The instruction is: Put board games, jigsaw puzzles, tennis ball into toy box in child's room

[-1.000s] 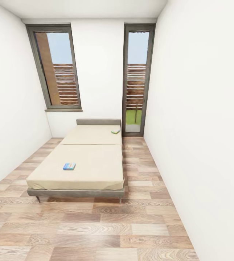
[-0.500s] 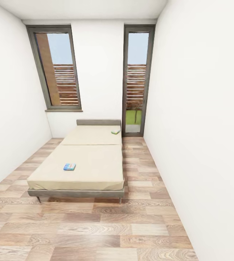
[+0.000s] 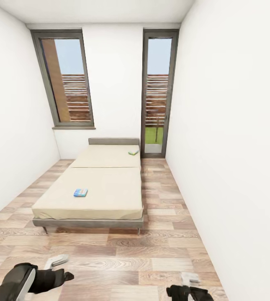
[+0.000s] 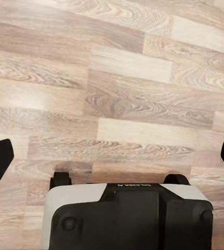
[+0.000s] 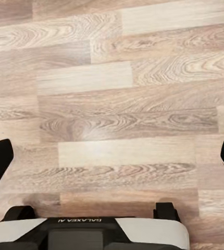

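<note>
Two board games lie on the beige bed (image 3: 105, 200): a blue one (image 3: 80, 192) near the foot on the left, and a pale green one (image 3: 133, 152) by the headboard on the right. At the bottom of the head view my left gripper (image 3: 59, 267) and right gripper (image 3: 187, 282) hang low over the wood floor, far short of the bed. Each wrist view has the black fingers spread to the picture's edges, so the left gripper (image 4: 112, 156) and right gripper (image 5: 112, 161) are open and empty. The table, toy box, jigsaw puzzles and tennis ball are out of view.
White walls close the room on both sides. A window (image 3: 68, 79) and a tall glazed door (image 3: 156, 92) fill the far wall. A strip of wood floor (image 3: 160, 196) runs along the bed's right side. Only wood floor (image 4: 127, 219) is seen below the wrists.
Both arms have risen into the bottom of the head view. The view has shifted very slightly; the bed and the board games lie as before.
</note>
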Available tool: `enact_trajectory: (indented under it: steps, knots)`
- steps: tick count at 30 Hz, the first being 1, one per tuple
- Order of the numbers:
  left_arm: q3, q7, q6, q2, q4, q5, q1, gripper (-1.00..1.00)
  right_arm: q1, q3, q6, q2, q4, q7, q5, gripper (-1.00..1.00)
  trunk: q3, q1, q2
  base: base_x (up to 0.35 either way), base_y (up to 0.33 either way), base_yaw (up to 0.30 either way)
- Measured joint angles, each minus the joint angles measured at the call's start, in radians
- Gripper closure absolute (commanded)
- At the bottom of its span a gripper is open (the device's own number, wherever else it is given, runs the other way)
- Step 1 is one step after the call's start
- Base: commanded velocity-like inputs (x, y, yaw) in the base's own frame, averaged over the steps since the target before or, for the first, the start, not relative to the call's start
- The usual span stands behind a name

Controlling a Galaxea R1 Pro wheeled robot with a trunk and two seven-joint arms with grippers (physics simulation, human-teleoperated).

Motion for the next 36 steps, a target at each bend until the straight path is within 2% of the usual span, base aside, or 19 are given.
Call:
enact_trajectory:
  steps: [2,9,13,18,21,28,36]
  knots:
    - [0.001,-0.007,0.028,0.004,-0.077,0.003,-0.001,-1.0,0.009,0.003,0.048,0.005,-0.125,0.0,-0.012,-1.0,0.0,0.0,0.0,0.0,0.0,0.0]
    - [0.002,-0.01,0.034,0.011,-0.156,0.001,-0.001,-1.0,0.007,0.001,0.083,0.011,-0.18,0.001,-0.017,-1.0,0.0,0.0,0.0,0.0,0.0,0.0]
    - [0.002,-0.012,0.035,0.012,-0.181,0.001,-0.001,-1.0,-0.003,-0.001,0.167,0.012,-0.286,0.005,-0.02,-1.0,0.0,0.0,0.0,0.02,0.083,0.0]
    - [0.004,-0.012,0.036,0.015,-0.19,0.001,-0.001,-1.0,0.002,0.005,0.216,0.013,-0.423,0.007,-0.019,-1.0,0.0,0.0,0.0,0.07,0.179,0.0]
    - [0.004,-0.012,0.036,0.022,-0.199,0.003,-0.001,-1.0,0.007,0.009,0.23,0.013,-0.473,0.006,-0.017,-1.0,0.0,0.0,0.0,0.049,0.081,0.0]
    - [0.004,-0.012,0.037,0.029,-0.237,0.005,-0.001,-1.0,0.012,0.01,0.238,0.012,-0.505,0.008,-0.018,-1.0,0.0,0.0,0.0,0.041,0.026,0.0]
    - [0.005,-0.013,0.038,0.03,-0.264,0.004,-0.001,-1.0,0.012,0.013,0.239,0.018,-0.51,0.007,-0.019,-1.0,0.0,0.0,0.0,0.237,0.137,0.0]
